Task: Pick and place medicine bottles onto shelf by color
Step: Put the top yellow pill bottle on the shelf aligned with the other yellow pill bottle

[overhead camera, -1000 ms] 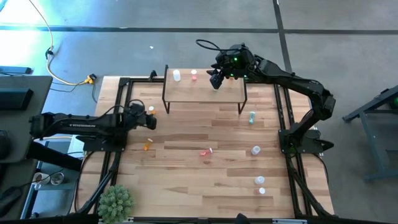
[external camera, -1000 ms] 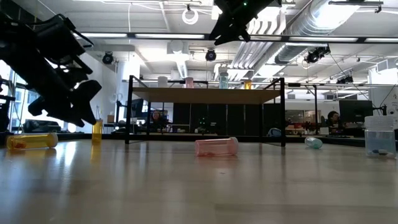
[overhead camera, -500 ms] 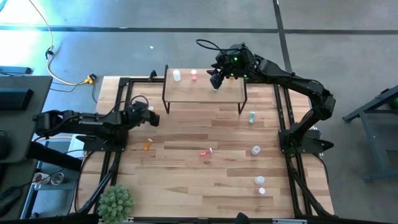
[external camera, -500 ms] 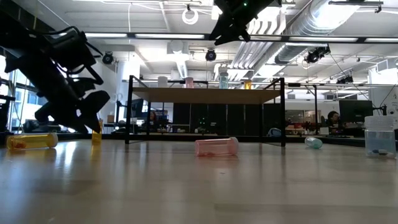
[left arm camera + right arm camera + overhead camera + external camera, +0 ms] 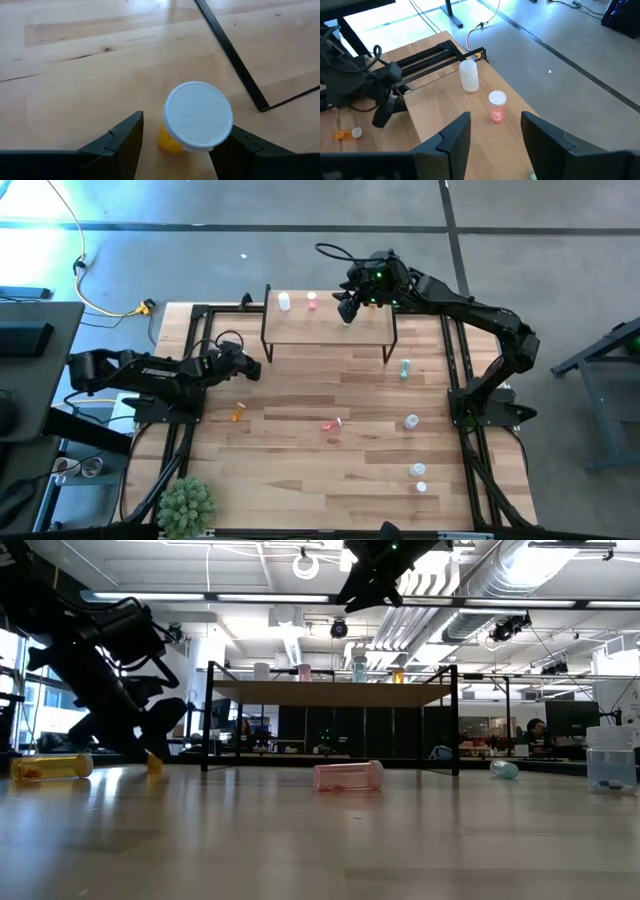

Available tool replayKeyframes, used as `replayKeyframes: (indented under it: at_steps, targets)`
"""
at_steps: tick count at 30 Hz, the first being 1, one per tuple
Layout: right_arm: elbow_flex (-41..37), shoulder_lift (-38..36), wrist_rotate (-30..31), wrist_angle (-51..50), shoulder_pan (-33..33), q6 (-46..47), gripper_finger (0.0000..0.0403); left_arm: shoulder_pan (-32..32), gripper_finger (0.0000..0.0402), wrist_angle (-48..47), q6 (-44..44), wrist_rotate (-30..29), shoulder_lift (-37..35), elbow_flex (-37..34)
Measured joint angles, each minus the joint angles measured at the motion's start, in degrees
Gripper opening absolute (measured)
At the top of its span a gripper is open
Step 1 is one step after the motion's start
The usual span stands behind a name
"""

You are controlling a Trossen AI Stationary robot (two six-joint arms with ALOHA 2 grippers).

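1. The left gripper (image 5: 172,145) is low over the table's left side, jaws apart, with an upright orange bottle (image 5: 198,117) standing between its fingers (image 5: 117,142); no grip is on it yet, as far as the wrist view shows
2. That bottle's long axis is vertical, its white cap toward the wrist camera, and it sits closer to one finger than the other, so I judge the closing needs a little centring first
3. The left arm is plainly the nearer one; the right gripper (image 5: 347,308) hovers over the shelf (image 5: 330,328) at the table's far edge, jaws apart and holding nothing
4. Count on the shelf: a white bottle (image 5: 469,76), a pink bottle (image 5: 496,106) and two more, greenish and orange, below the right gripper
5. Count on the table: an orange one lying down (image 5: 237,414), a pink one lying down (image 5: 331,424), a green one (image 5: 404,368), and three clear ones (image 5: 411,421) at the right side
6. One plant (image 5: 187,503) stands at the near left corner
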Motion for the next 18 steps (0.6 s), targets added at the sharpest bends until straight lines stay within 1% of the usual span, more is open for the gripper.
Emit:
replayKeyframes:
  at_steps: [10,13,18]
  targets:
    - [0.0,0.0,0.0,0.01,0.0,0.73,0.0165,-0.05,0.0189,0.46,0.06,-0.85,4.47,0.5]
    - [0.0,0.0,0.0,0.02,0.0,1.73,0.0165,-0.05,0.0177,0.43,1.06,-1.07,4.47,0.5]
    - [0.0,0.01,0.0,0.04,0.02,2.18,0.0165,-0.01,0.0147,2.06,7.4,-0.7,4.58,0.42]
